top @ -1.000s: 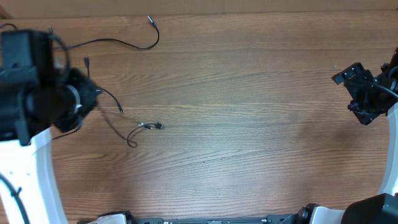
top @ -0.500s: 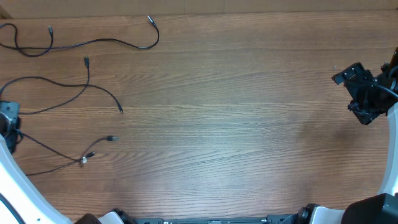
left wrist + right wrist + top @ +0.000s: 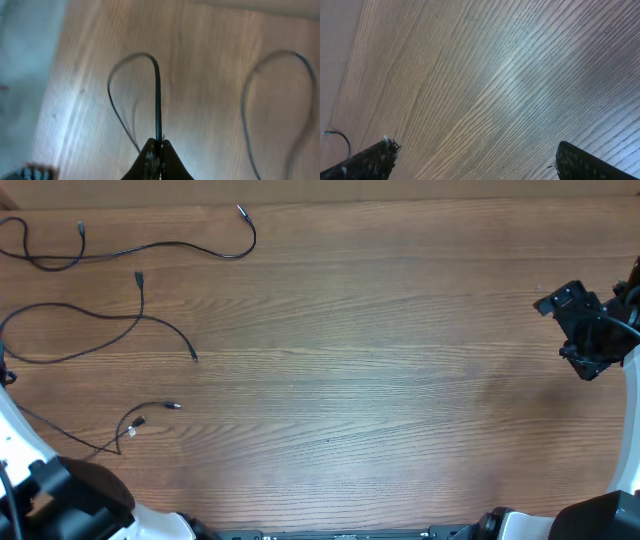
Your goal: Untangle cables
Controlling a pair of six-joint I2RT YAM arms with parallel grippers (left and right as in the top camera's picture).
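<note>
Three thin black cables lie apart on the left of the wooden table. The top cable (image 3: 150, 248) runs along the far edge. The middle cable (image 3: 100, 313) curves to a plug near the centre-left. The lower cable (image 3: 120, 430), with small silver-tipped plugs, trails toward the left edge. My left gripper (image 3: 159, 149) is shut on a thin black cable (image 3: 157, 95), which loops away over the wood in the left wrist view. The left arm (image 3: 70, 498) shows in the overhead view, at the bottom left. My right gripper (image 3: 575, 330) is open and empty at the far right; its fingers (image 3: 477, 155) are spread wide above bare wood.
The table's far edge (image 3: 400, 200) runs along the top of the overhead view. A short bit of cable (image 3: 340, 137) shows at the left edge of the right wrist view. The table's left edge (image 3: 50, 75) appears in the left wrist view.
My left arm swung from the upper left down to the bottom-left corner, pulling the lower cable left and down, away from the middle cable. The right arm has not moved.
</note>
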